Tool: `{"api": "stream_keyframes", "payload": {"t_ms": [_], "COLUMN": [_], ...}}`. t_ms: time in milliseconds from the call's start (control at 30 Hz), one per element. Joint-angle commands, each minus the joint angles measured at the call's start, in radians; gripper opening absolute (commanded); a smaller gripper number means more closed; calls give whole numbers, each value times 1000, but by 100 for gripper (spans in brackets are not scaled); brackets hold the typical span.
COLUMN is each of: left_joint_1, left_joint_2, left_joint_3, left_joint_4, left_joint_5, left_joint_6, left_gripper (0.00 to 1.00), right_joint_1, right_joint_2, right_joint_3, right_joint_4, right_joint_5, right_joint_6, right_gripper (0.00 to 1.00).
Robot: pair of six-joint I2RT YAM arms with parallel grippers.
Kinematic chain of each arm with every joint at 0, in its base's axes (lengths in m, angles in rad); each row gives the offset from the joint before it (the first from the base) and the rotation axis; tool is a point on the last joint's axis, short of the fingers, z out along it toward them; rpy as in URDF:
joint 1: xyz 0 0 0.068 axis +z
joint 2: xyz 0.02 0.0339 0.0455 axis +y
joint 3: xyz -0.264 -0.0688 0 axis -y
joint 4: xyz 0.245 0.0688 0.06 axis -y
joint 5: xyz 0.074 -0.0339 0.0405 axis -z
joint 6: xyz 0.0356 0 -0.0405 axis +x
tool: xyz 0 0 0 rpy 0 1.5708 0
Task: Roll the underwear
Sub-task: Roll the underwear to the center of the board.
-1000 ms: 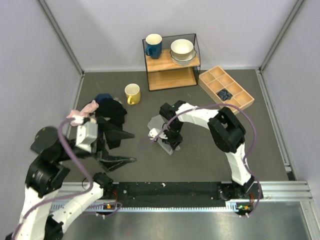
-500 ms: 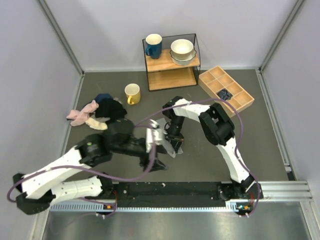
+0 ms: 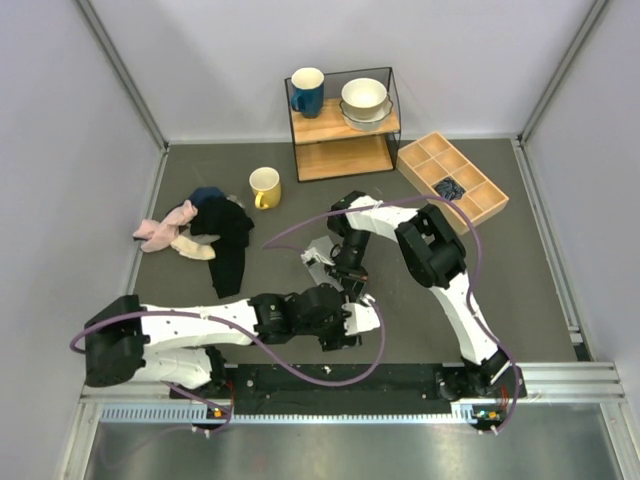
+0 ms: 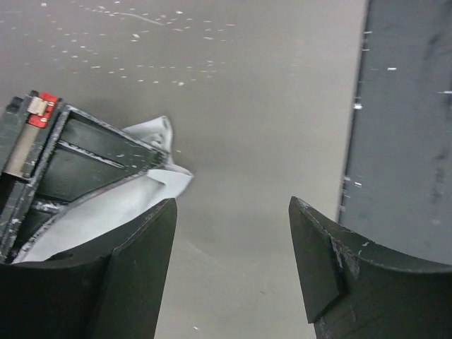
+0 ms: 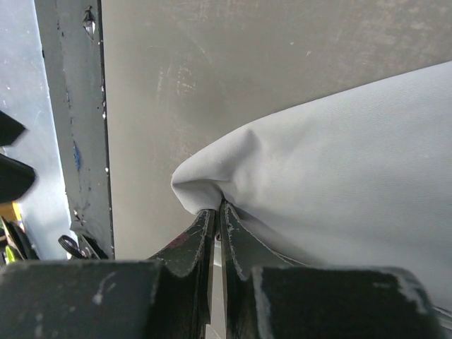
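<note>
The right end effector [image 5: 215,208] pinches an edge fold of the underwear [image 5: 339,162] mid-way across the desk [image 4: 247,106]; the left end effector [image 4: 232,205], spread just beside, may strike it or drag the thin cloth loose.

right gripper [image 5: 216,210] and underwear [image 5: 339,162] beside left gripper [image 4: 232,212], table [image 3: 520,290] free rightward

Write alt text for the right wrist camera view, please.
The right gripper is shut on a fold at the edge of the underwear, light grey cloth filling the right side. Grey table lies behind, with a metal rail down the left.
</note>
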Motion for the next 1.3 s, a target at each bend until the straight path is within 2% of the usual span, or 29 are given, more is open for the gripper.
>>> {"api": "stream_keyframes", "payload": {"t_ms": [0, 167, 367, 500, 867, 967, 1100, 1133, 1233, 1267], "left_joint_1": [-3, -1, -1, 4, 5, 11, 23, 27, 36, 37], "left_joint_2": [65, 215, 286, 313, 376, 392, 430, 442, 447, 444], "left_joint_3": [-62, -67, -77, -67, 2, 27, 85, 97, 128, 134], "left_joint_4": [277, 377, 455, 445, 351, 328, 245, 226, 164, 156], "left_joint_5": [-147, -225, -343, -361, -371, -383, -374, -359, -337, -329], "left_joint_6": [94, 136, 156, 168, 142, 128, 87, 73, 24, 0], "left_gripper": [71, 69, 68, 68, 57, 47, 24, 13, 0, 0], "right_joint_1": [-14, -17, -23, -23, -44, -50, -51, -51, -52, -51], "right_joint_2": [52, 48, 51, 54, 45, 38, 35, 35, 32, 32], "right_joint_3": [30, 31, 28, 25, 20, 17, 11, 11, 13, 11], "right_joint_4": [-101, -101, -98, -98, -99, -98, -98, -98, -98, -98], "right_joint_5": [36, 36, 39, 39, 38, 32, 24, 24, 22, 21], "right_joint_6": [-24, -21, -26, -26, -27, -30, -33, -35, -36, -36], "right_gripper": [4, 4, 4, 4, 4, 4, 4, 4, 5, 6]}}
